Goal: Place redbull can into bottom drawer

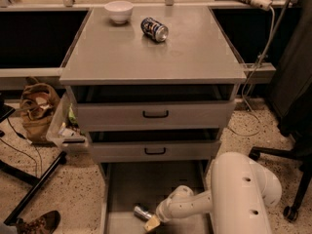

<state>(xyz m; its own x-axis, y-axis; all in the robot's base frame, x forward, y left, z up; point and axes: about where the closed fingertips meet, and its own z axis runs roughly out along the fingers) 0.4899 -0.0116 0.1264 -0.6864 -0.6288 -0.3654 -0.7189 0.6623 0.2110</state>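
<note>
Redbull can point(142, 212) beside hand point(152, 223), bottom drawer point(146, 182)

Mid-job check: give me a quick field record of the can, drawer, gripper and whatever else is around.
gripper: down in the bottom drawer, near its front, beside the redbull can
redbull can: on its side, low in the bottom drawer
bottom drawer: pulled out
top drawer, middle drawer: partly pulled out
cabinet top: white bowl, dark blue can on its side
</note>
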